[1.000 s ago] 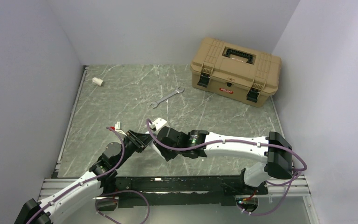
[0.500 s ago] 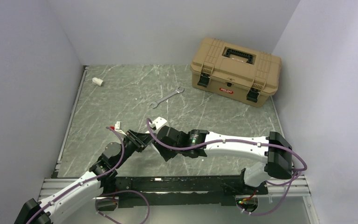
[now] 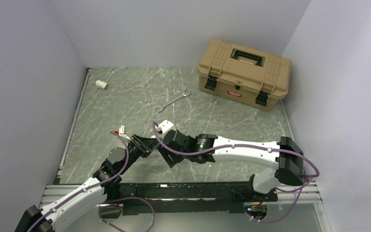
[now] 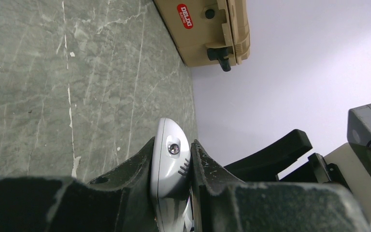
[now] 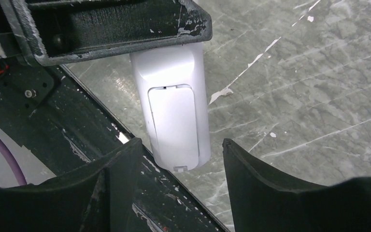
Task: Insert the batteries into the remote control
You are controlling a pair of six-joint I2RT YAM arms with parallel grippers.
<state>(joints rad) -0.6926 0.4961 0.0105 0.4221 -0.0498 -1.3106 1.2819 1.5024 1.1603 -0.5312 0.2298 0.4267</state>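
Note:
The white remote control [image 4: 170, 157] is clamped between the dark fingers of my left gripper [image 4: 172, 144], its rounded end with a small lens sticking out. The right wrist view shows the remote control [image 5: 174, 111] hanging from the left gripper's fingers [image 5: 111, 29], with a closed rectangular cover on its face. My right gripper [image 5: 179, 145] is open; its fingers stand on either side of the remote's lower end without touching it. In the top view both grippers [image 3: 149, 145] meet near the table's front left. The batteries are out of view.
A tan toolbox [image 3: 244, 72] stands closed at the back right. A metal wrench [image 3: 172, 100] lies mid-table. A short white tube stub [image 3: 101, 84] lies at the back left, and the small white tab [image 3: 122, 130] beside the left gripper is the arm's own camera mount. The black base rail [image 3: 188, 191] runs along the near edge.
The right gripper's jaws have spread wider around the remote's end. The left gripper keeps its hold, and both arms have barely shifted.

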